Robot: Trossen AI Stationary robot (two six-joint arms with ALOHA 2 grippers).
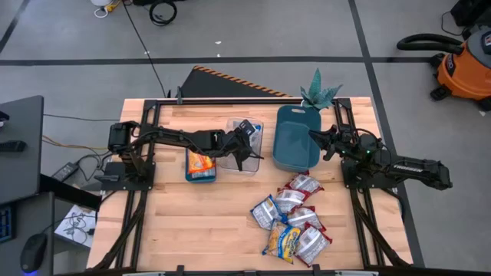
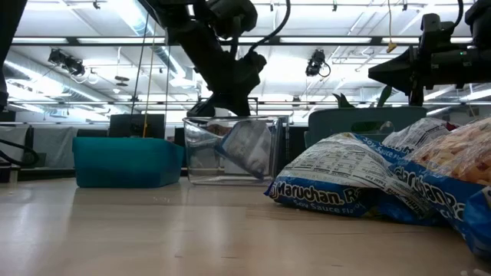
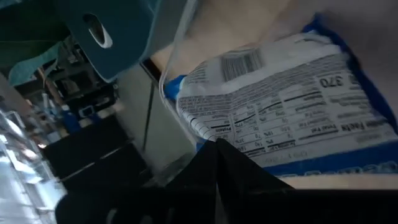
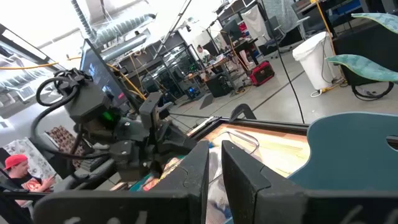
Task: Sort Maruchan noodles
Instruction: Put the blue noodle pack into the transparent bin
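Noodles (image 1: 294,222) lie heaped near the table's front. Left gripper (image 1: 244,142) pinches a blue packet (image 2: 249,147) inside the clear container (image 1: 257,152); right gripper (image 1: 317,138), fingers nearly together, hovers over a teal bin (image 1: 295,149).

Two slender black arms of jointed segments rose from black bases. The left arm showed a small green light near its wrist. Black cables looped along the left arm (image 1: 180,139).
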